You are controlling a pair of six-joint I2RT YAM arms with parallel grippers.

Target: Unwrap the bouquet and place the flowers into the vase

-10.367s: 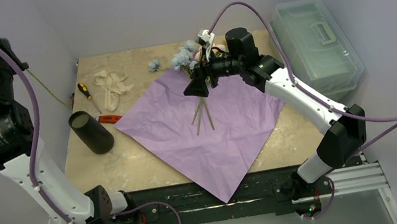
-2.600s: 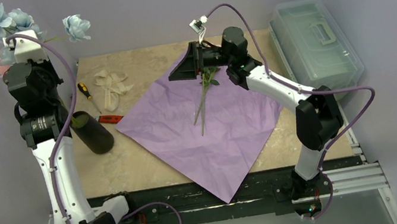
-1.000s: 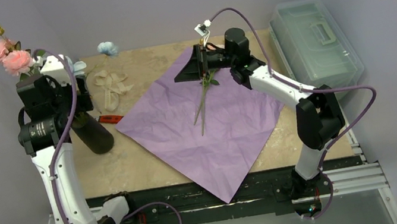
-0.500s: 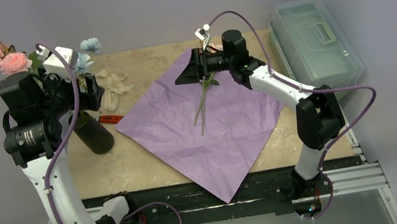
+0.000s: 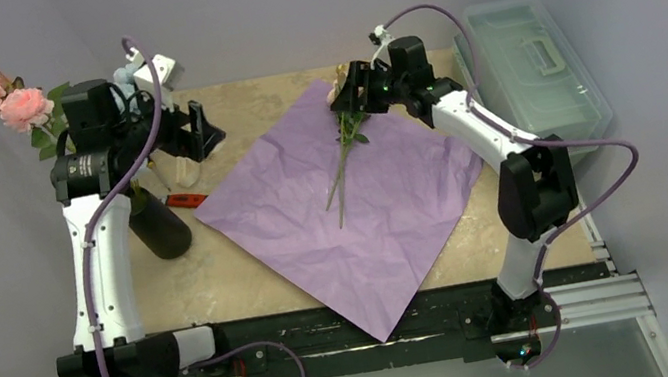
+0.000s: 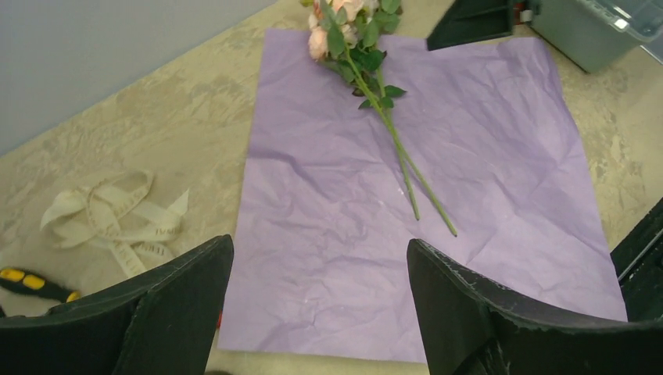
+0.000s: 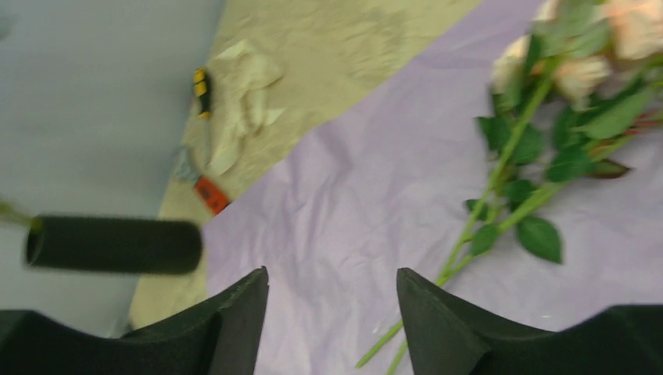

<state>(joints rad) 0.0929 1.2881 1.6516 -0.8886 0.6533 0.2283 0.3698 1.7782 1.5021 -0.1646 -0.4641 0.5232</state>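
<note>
Both empty, jaws apart: left gripper, right gripper.
Flowers lie on lilac paper toward twelve o'clock; more stand in the vase at nine o'clock.

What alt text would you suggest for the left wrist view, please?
Peach flowers on long green stems lie on flat lilac paper, beyond the open, empty left end effector. A cream ribbon and a screwdriver lie on the table at left.
</note>
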